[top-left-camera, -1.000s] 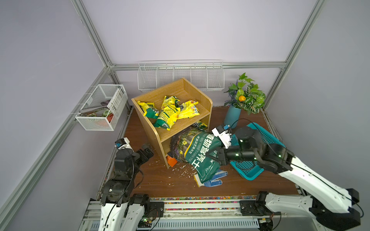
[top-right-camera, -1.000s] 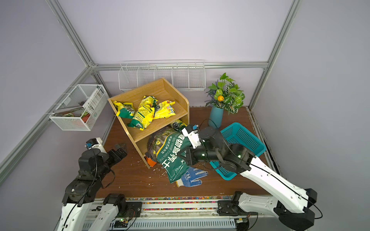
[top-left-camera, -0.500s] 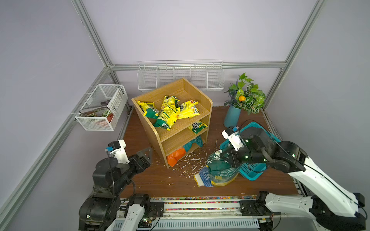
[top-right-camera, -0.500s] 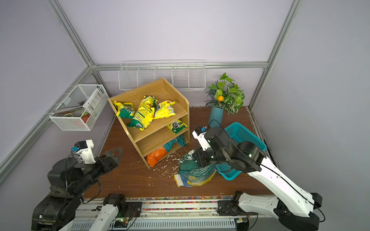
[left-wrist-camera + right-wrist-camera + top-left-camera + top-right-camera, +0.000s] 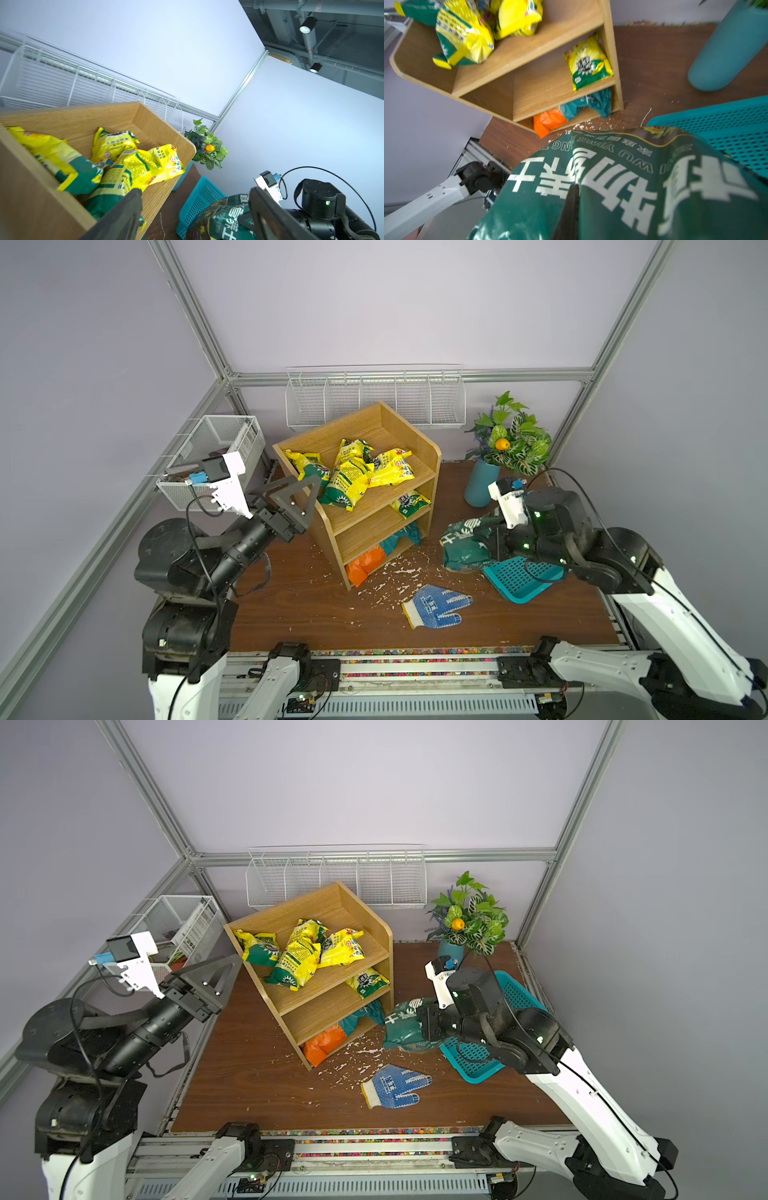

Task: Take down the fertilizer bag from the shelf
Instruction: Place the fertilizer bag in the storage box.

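The fertilizer bag (image 5: 465,545), a dark green sack printed with large white characters, is found off the shelf (image 5: 368,531), a little way out from its open front on the side turned away from the left arm. It is pinched by the right gripper (image 5: 492,541), whose jaws are pressed together on a fold of the film; in the right wrist view one dark finger (image 5: 569,207) is seen lying across the printed face. The sack is hanging in the air, well above the tabletop and a teal plastic basket (image 5: 519,578).

The left gripper (image 5: 194,191) is held spread and empty at the shelf's opposite end, level with the top tier, where yellow packets (image 5: 351,477) are piled.

The removal itself is judged done, and the step in hand is the setting down. For the next move the sack would need to be lowered onto bare tabletop in front of the shelf, clear of the basket rim and of the blue-dotted work glove (image 5: 436,605). Only then should the jaws be parted. Since the sack is limp, it is expected to sag and spread once released.
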`<move>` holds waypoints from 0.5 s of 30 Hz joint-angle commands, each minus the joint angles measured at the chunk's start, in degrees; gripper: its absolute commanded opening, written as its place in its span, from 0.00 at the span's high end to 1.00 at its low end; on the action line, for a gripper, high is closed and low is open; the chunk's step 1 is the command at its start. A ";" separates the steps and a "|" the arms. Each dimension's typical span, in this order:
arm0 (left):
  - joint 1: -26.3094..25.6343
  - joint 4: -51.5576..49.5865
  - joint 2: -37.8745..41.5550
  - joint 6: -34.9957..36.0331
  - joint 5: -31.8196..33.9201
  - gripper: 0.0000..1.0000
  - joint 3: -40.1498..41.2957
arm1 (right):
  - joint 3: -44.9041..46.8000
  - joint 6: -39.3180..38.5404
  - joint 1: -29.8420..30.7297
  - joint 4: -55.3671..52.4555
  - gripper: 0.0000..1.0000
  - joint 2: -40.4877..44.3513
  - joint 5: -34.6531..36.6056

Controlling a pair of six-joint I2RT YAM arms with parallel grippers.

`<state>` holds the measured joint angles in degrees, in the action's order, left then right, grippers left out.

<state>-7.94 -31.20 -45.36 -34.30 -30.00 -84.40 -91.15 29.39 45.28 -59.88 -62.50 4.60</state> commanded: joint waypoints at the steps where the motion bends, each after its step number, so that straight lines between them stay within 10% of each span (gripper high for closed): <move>1: -0.80 6.98 -0.99 -2.00 -4.10 0.15 2.74 | -8.58 -4.99 -0.20 14.09 1.00 -0.25 5.58; 15: -38.23 11.54 -17.85 11.30 17.95 0.11 3.47 | -13.25 -10.89 -0.54 18.37 1.00 -0.32 29.19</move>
<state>-43.44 -22.48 -61.01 -26.85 -16.62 -81.14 -103.94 22.63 45.21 -54.22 -66.41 23.40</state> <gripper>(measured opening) 0.885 0.066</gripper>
